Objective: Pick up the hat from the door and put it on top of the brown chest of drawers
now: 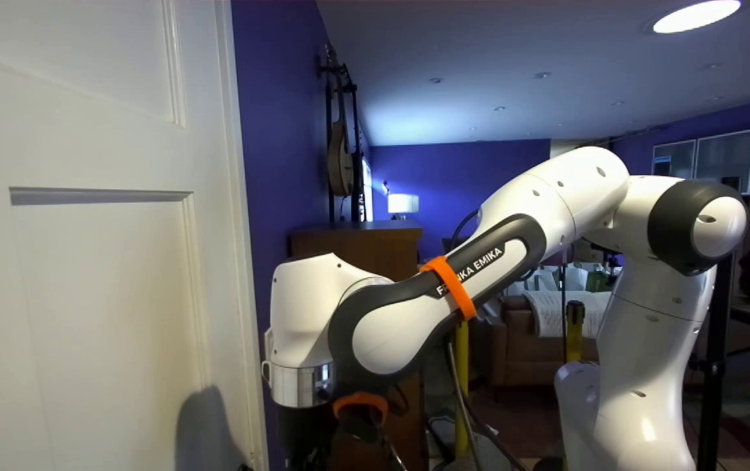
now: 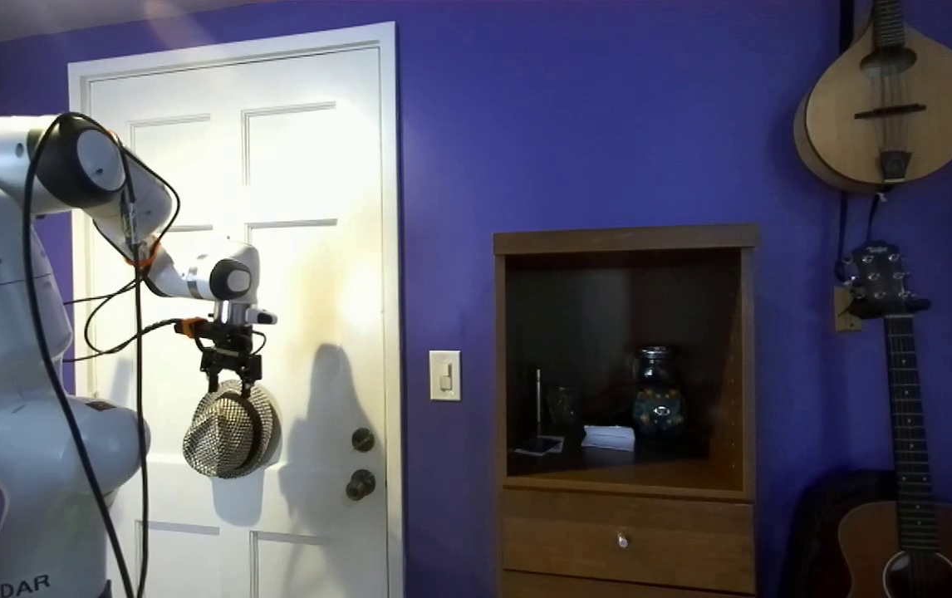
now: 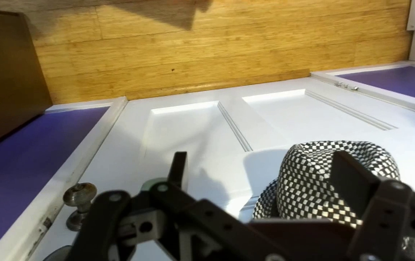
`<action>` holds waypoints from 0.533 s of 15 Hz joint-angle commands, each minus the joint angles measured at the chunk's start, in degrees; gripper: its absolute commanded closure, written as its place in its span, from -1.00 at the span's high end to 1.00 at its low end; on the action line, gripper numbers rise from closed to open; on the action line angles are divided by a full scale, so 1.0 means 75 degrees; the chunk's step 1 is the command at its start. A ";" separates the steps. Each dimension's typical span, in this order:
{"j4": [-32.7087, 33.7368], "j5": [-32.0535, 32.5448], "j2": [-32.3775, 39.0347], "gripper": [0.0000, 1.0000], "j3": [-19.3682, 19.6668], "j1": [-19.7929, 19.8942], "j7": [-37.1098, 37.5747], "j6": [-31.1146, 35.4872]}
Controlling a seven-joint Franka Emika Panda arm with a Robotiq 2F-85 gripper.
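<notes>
The hat [image 2: 223, 436] is a small brimmed hat in a black-and-white check with a dark band. It hangs against the white door [image 2: 310, 291], crown facing out. My gripper [image 2: 229, 389] points down at the hat's upper edge. In the wrist view the gripper [image 3: 263, 172] is open, its fingers wide apart; one finger overlaps the hat [image 3: 309, 181], the other is over bare door. I cannot tell whether a finger touches the hat. The brown chest of drawers [image 2: 621, 239] stands right of the door; its top also shows in an exterior view [image 1: 355, 239], where the hat is out of view.
A door knob [image 2: 360, 484] and lock stick out beside the hat. A light switch [image 2: 445, 375] is on the purple wall. The chest's open shelf holds a jar [image 2: 657, 407] and a white card [image 2: 609, 438]. Guitars [image 2: 912, 440] hang at the right. Black cables hang from the arm.
</notes>
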State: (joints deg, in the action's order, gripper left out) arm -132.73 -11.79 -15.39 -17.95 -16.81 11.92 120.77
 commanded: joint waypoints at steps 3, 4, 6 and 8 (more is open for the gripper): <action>0.0124 0.0003 0.0172 1.00 -0.0191 -0.0213 -0.0054 0.0153; 0.0142 0.0003 0.0210 1.00 -0.0231 -0.0249 -0.0042 0.0165; 0.0136 0.0004 0.0210 1.00 -0.0219 -0.0237 -0.0042 0.0165; 0.0136 0.0003 0.0208 1.00 -0.0190 -0.0217 -0.0046 0.0165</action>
State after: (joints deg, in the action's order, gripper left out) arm -131.81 -11.78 -13.86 -19.36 -18.45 11.56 122.10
